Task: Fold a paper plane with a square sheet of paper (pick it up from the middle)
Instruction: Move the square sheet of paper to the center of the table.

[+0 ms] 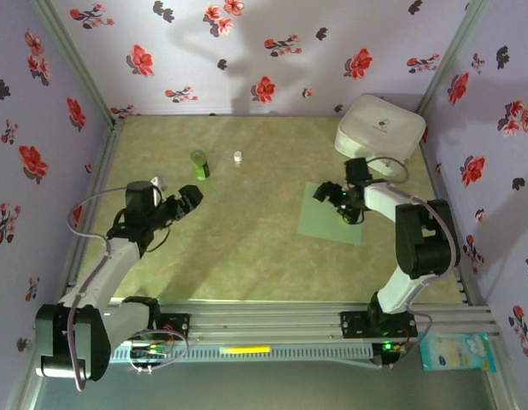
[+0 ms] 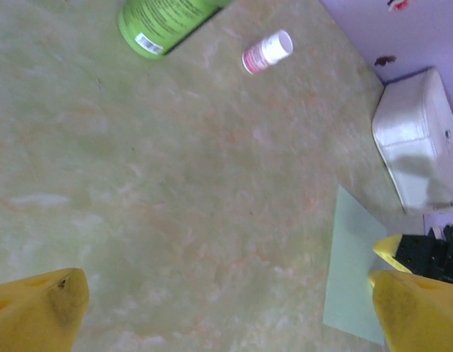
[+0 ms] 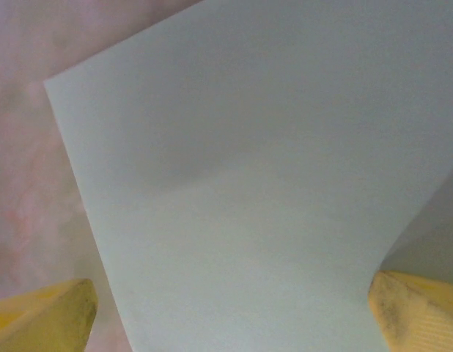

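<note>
Green bottle (image 1: 199, 164), vial (image 1: 237, 157), white case (image 1: 379, 128) beyond paper square (image 1: 319, 224); left claw (image 2: 226, 315), right claw (image 3: 230, 315) agape.

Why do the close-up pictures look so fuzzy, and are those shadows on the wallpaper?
Top view: sharp, with dark shadows on the back wall. Left wrist view: the yellow fingertips sit close and blurred, and a shadow crosses the case. Right wrist view: the paper is soft with a faint shadow, and the table is tinted pink.

Matt paper sheet (image 3: 248, 183), smooth plastic case (image 1: 379, 128)
</note>
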`<action>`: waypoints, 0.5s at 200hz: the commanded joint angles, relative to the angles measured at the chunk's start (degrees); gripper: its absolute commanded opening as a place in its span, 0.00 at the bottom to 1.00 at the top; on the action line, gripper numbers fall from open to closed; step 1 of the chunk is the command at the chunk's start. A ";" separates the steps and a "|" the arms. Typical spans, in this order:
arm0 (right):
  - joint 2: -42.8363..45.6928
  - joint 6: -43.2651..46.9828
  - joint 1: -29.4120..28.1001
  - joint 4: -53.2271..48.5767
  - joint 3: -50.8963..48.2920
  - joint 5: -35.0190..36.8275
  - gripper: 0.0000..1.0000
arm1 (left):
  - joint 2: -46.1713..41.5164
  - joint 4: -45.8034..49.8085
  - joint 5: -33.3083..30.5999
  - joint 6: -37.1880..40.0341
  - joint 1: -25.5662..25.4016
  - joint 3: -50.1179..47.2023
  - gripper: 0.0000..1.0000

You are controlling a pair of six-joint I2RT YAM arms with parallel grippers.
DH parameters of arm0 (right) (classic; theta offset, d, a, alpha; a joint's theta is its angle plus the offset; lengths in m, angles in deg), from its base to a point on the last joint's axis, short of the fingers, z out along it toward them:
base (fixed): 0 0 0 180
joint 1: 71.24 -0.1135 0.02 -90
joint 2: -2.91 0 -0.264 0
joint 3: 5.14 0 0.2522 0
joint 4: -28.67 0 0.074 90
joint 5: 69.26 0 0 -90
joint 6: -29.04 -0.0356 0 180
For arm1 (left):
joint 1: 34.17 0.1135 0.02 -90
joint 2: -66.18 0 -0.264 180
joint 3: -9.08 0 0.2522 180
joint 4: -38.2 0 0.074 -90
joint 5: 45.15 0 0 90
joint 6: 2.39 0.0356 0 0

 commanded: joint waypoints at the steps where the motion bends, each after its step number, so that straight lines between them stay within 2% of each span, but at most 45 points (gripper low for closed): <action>1: -4.72 -8.23 -7.55 -0.06 -1.36 -1.76 0.97 | -0.84 1.22 0.98 0.71 -2.28 0.16 1.00; 19: -6.03 -11.17 -14.03 1.92 -0.23 -1.86 0.97 | -0.75 0.58 0.80 -0.04 -3.62 -0.52 1.00; 53: -7.40 -14.68 -22.04 2.31 3.35 -1.29 0.97 | -1.26 0.39 0.19 -0.69 -5.16 -1.11 1.00; 100: -2.16 -16.73 -24.61 4.11 5.93 -1.30 0.97 | -0.76 2.45 0.09 1.19 -6.35 0.68 1.00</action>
